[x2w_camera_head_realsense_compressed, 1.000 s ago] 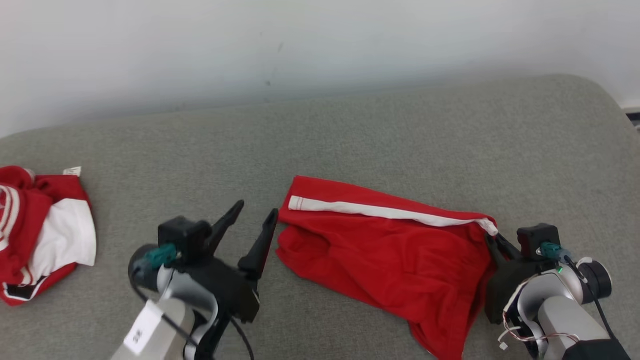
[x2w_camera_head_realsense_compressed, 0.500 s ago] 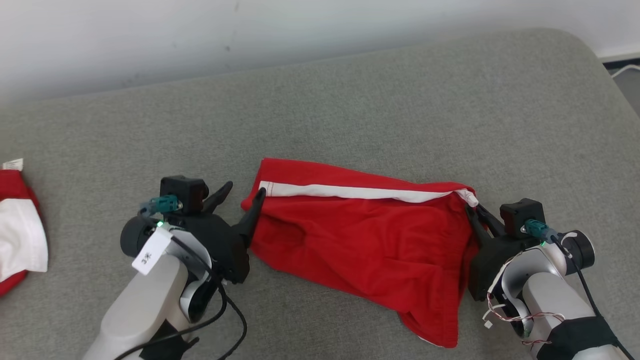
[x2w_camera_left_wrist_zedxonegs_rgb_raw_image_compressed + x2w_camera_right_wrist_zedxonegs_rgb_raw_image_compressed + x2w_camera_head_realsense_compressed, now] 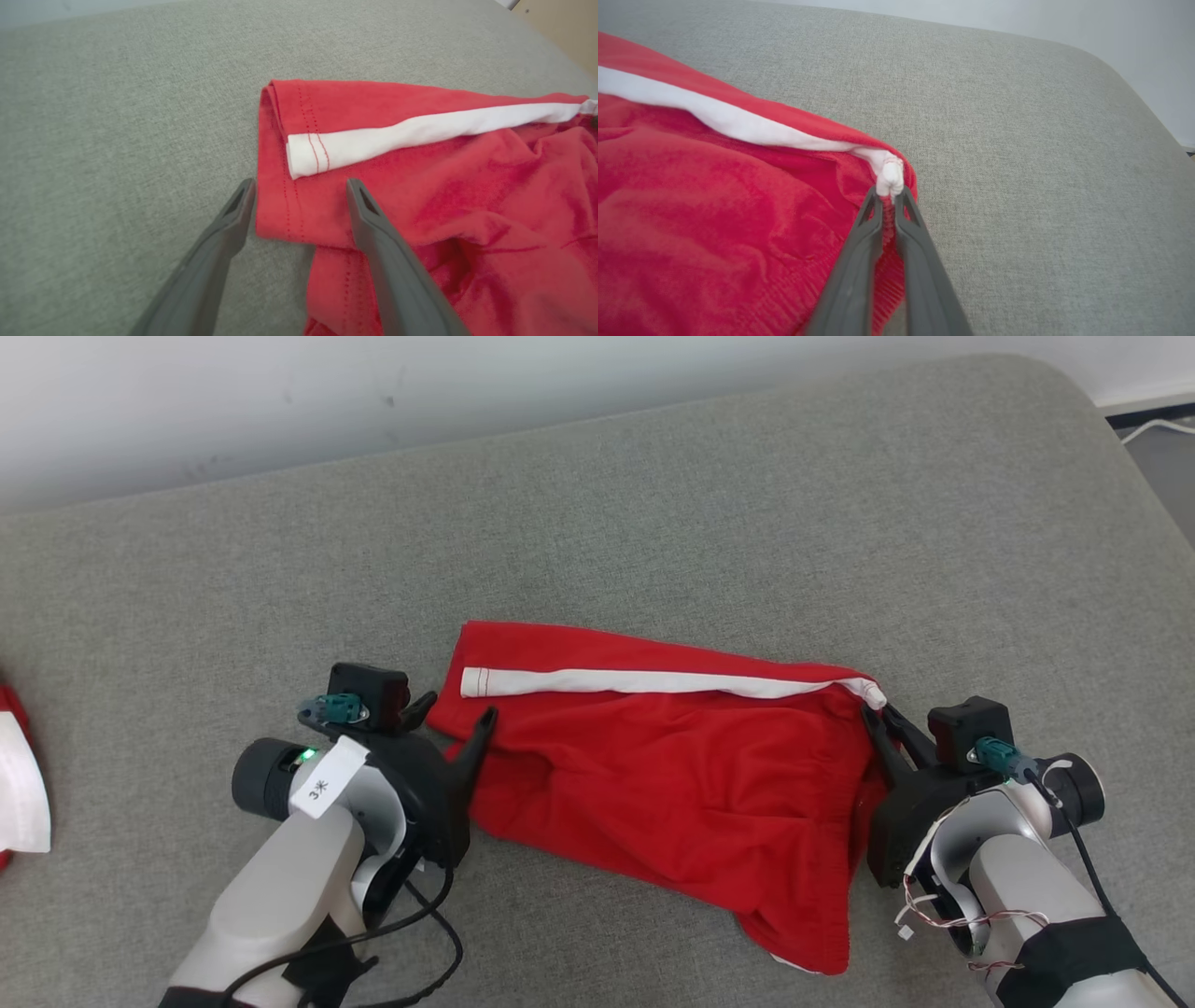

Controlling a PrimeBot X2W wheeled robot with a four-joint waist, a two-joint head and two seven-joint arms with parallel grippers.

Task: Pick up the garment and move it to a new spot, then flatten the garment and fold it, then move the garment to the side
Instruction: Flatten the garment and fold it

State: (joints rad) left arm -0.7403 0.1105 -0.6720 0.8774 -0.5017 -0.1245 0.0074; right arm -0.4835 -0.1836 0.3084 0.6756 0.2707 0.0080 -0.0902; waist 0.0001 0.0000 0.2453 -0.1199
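Garment [image 3: 672, 775] corner pinched in right jaws; hem between left jaws.

1. The red shorts [image 3: 672, 775] are soft knit, with a white side stripe [image 3: 644, 683] along the far edge.
2. They lie rumpled but roughly flat, stretched sideways across the middle of the grey upholstered surface [image 3: 653, 523].
3. The stitched hem is at the left, and the right corner is bunched.

The grey fabric-covered worktop [image 3: 709, 504] has a rounded corner at 2 o'clock and meets a pale wall [image 3: 373, 392] at 12. A red garment [image 3: 672, 784] lies rumpled just below its middle, a white stripe [image 3: 653, 682] along the garment's 12 o'clock edge. At 9 o'clock lies a red-and-white cloth [image 3: 19, 793], cut off by the picture's edge.
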